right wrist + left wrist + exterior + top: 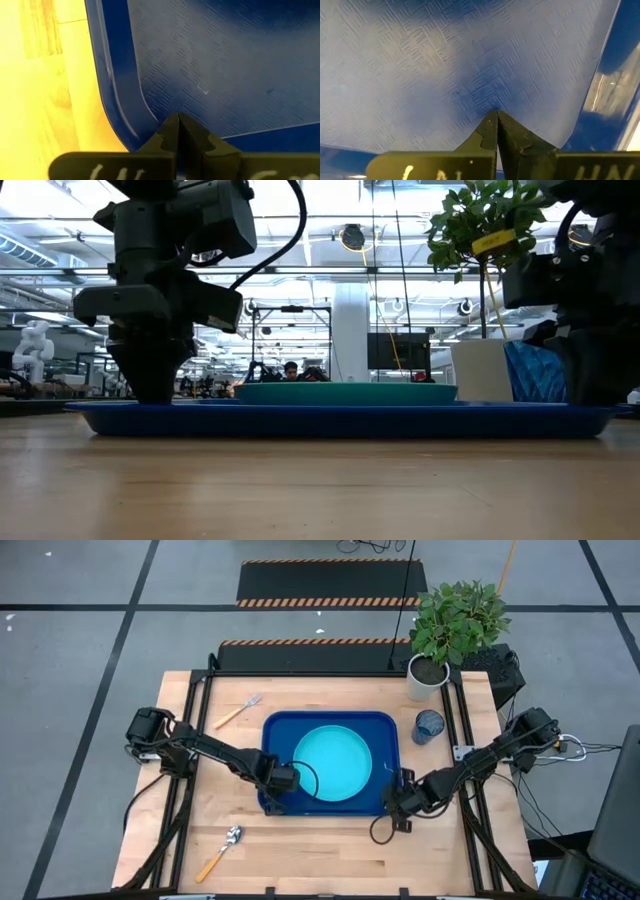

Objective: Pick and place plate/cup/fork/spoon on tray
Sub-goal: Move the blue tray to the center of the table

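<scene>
Already the plate (333, 762) lies inside the tray (279, 730) mid-bench. Left end effector (283, 778) sits over the tray's near-left corner, right end effector (393, 803) at its near-right corner; both are closed and empty. Cup (429, 726) stands just right of the tray, fork (237, 713) far-left, spoon (221, 853) near-left.

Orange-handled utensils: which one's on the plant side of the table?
The fork, tines up by the tray's far-left corner. The spoon lies at the opposite, near edge, left of the tray, on the left arm's side.
</scene>
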